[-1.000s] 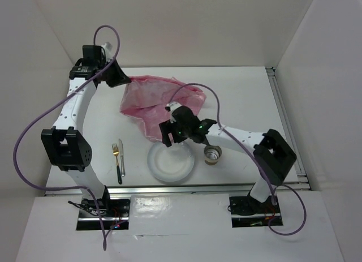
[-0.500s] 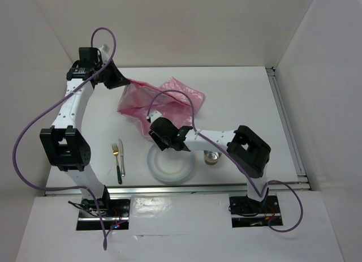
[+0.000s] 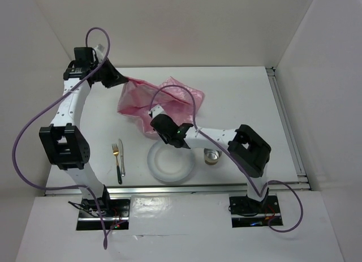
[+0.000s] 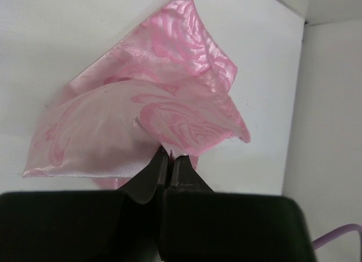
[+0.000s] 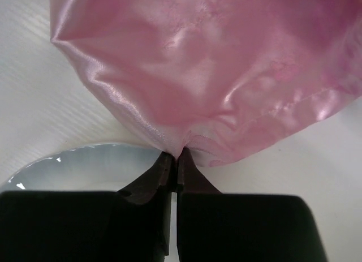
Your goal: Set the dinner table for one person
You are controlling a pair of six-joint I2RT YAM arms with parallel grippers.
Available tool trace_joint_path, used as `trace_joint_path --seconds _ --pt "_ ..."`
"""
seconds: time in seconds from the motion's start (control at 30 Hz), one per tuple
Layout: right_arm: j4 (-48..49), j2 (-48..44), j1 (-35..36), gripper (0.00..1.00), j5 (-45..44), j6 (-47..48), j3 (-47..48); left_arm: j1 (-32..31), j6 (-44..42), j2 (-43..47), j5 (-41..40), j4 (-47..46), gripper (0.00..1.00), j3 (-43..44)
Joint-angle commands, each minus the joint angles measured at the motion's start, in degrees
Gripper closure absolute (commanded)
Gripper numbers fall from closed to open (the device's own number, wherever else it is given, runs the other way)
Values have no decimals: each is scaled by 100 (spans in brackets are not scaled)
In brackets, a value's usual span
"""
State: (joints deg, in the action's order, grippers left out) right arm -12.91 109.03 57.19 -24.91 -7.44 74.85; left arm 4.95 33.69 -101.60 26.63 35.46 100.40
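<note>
A crumpled, shiny pink cloth mat (image 3: 169, 98) lies at the back of the white dinner table (image 3: 243, 103). My left gripper (image 3: 125, 80) is shut on the mat's far left corner, and the fabric (image 4: 147, 115) fans out from its tips (image 4: 169, 155). My right gripper (image 3: 153, 115) is shut on the mat's near edge, the cloth (image 5: 215, 58) bunching into its tips (image 5: 176, 155) just above the plate's rim (image 5: 73, 166). The white plate (image 3: 171, 163) sits near the front edge.
A gold fork (image 3: 116, 151) and a knife (image 3: 121, 160) lie side by side left of the plate. A small metal cup (image 3: 212, 155) stands right of the plate, under the right forearm. Metal rails (image 3: 285, 120) line the table's right edge.
The right arm moved down slightly to the mat's near edge, and its jaws went from open to shut on the cloth. The left gripper drew its corner slightly left.
</note>
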Motion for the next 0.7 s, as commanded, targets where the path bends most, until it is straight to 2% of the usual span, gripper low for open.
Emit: trace_joint_path --seconds 0.0,0.07,0.1,0.17,0.27,0.3,0.33,0.37,0.4,0.47,0.53,0.57,0.67 --pt "156 -540 -583 100 -348 294 258 226 618 -254 473 -618 100 251" --pt "323 -707 -1014 100 -130 671 398 427 1127 -534 702 -978 100 357" --pt "411 -769 -1469 100 -42 787 686 480 1357 -632 964 -1189 100 410" --pt "604 -613 -1920 100 212 989 1170 646 1875 -851 1281 -1854 100 707" --pt "527 37 -2597 100 293 1472 2636 700 3182 -1265 1564 -2629 100 1330" --pt "430 213 -2834 100 241 1535 3536 700 3422 -1335 1616 -2806 100 1455" --pt "281 493 -2932 100 188 1535 3919 761 3668 -1388 1617 -3052 100 1508" --pt "280 566 -3072 100 188 1605 4411 762 4202 -1389 1669 -3733 100 1396" --pt "280 566 -3126 100 127 1606 4546 814 4494 -1145 1670 -4114 100 1212" --pt "437 357 -3204 100 65 1606 4547 937 5004 -837 1618 -4774 100 546" --pt "770 15 -3205 100 -22 1606 3952 1051 5436 -459 1555 -5127 100 140" --pt "885 -388 -3205 100 -75 1606 3706 1174 5507 -13 1477 -5128 100 -62" --pt "1123 -1170 -3205 100 -224 1492 2695 1411 5665 944 1187 -4304 100 -1123"
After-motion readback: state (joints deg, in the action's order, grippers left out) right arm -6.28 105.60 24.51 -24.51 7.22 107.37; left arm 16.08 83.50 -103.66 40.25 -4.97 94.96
